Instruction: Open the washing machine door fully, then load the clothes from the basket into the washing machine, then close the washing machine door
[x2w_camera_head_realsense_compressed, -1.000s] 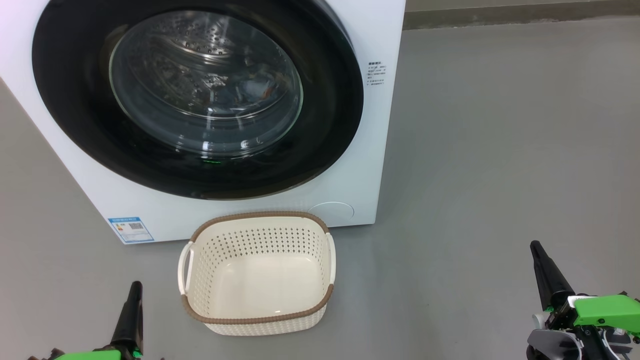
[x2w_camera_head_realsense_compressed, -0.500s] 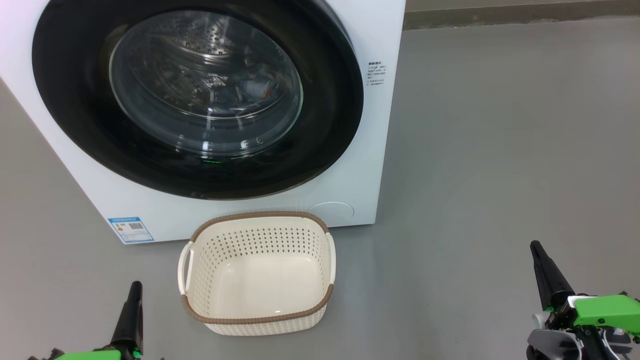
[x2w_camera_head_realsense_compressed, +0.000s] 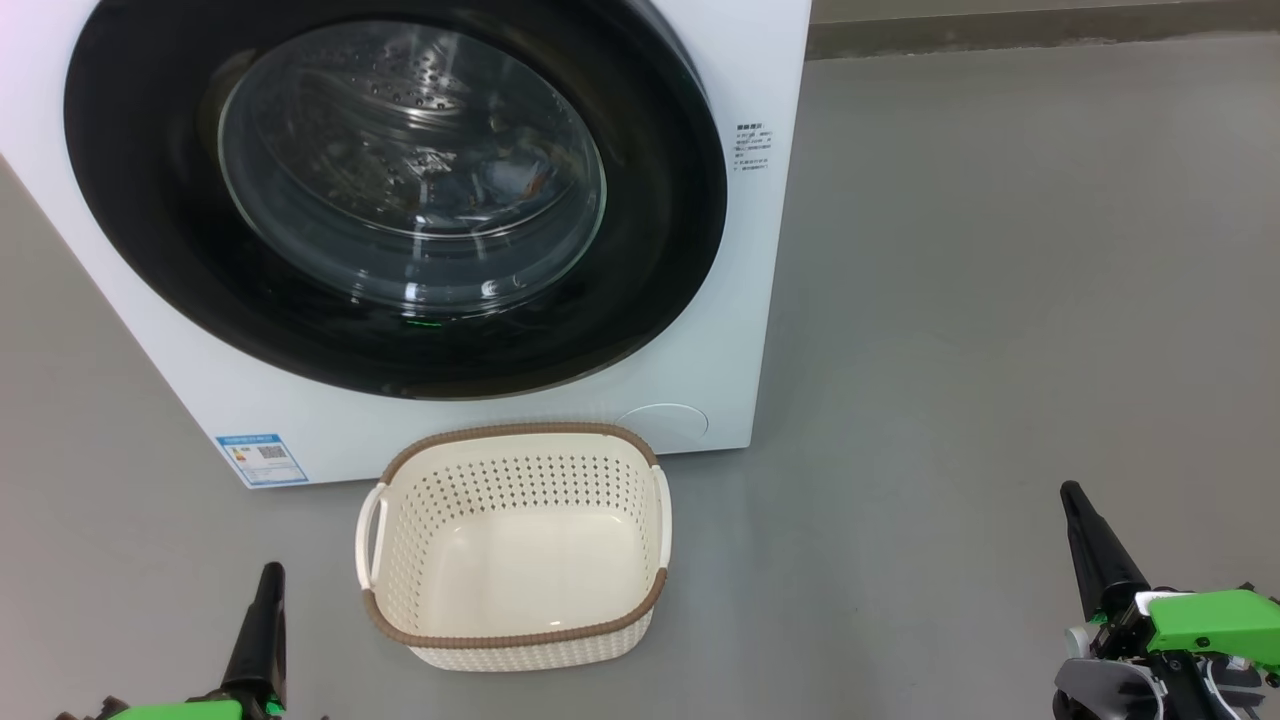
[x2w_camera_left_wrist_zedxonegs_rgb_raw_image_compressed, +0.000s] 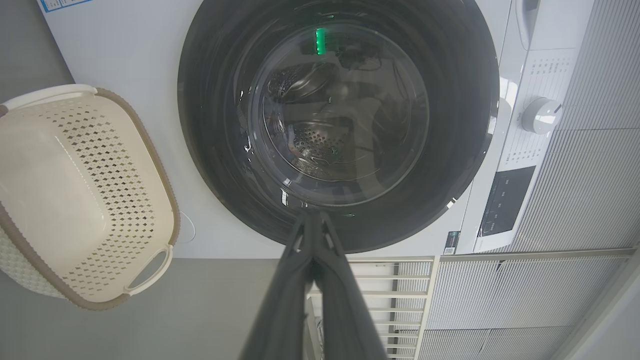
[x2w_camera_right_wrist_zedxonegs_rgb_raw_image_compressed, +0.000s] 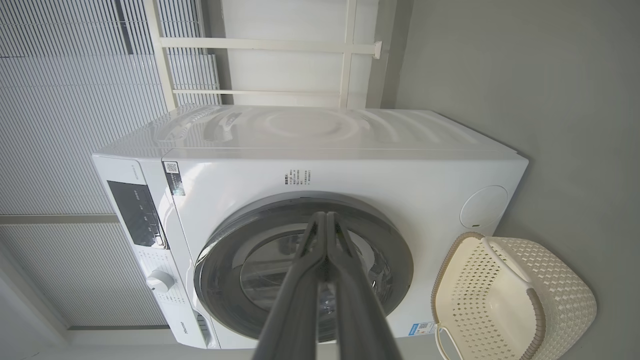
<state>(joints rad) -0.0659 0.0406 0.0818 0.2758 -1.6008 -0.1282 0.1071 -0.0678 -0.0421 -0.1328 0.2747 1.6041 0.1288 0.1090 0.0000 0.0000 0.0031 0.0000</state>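
Behind closed washing machine door (x2w_camera_head_realsense_compressed: 150, 210), clothes (x2w_camera_head_realsense_compressed: 512, 182) faint, barely discernible

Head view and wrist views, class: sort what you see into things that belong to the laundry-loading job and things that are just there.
Belong to the job:
- washing machine
- door, shut
- basket, empty
- clothes, bluish, seen through the door glass

Just there:
- blue label
- round cover panel
- control dial
- white rack
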